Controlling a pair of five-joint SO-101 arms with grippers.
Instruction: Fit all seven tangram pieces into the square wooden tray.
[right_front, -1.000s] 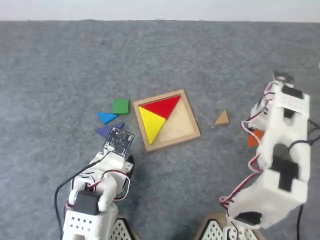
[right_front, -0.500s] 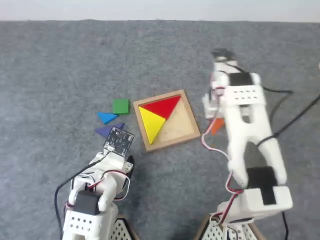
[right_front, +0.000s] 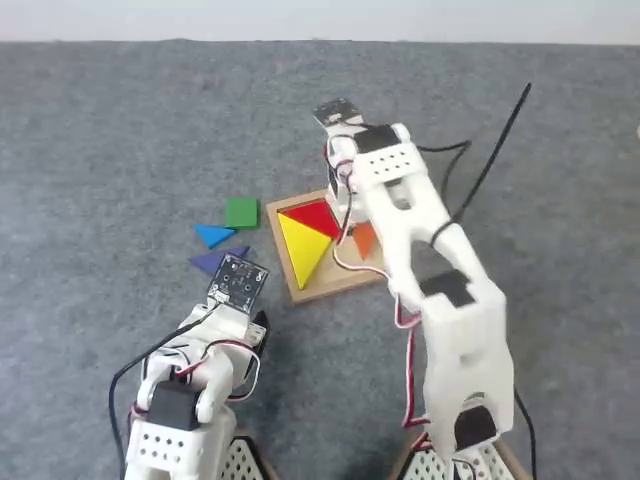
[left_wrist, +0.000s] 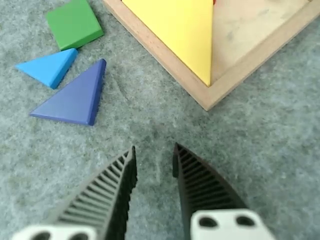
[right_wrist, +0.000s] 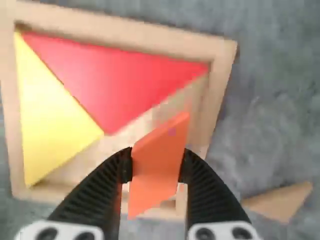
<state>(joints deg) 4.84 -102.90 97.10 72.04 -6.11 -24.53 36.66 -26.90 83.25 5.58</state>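
The orange piece, clenched in the right gripper, hangs over the bare part of the wooden tray beside the red triangle and yellow triangle lying in it, while the left gripper rests released above the table near the dark blue triangle.

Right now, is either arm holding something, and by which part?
The right gripper pinches the orange piece by its opposite edges, over the tray. The left gripper holds nothing.

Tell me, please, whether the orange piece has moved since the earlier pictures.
Yes. The orange piece, in the right gripper, has moved left from beside the tray to over it.
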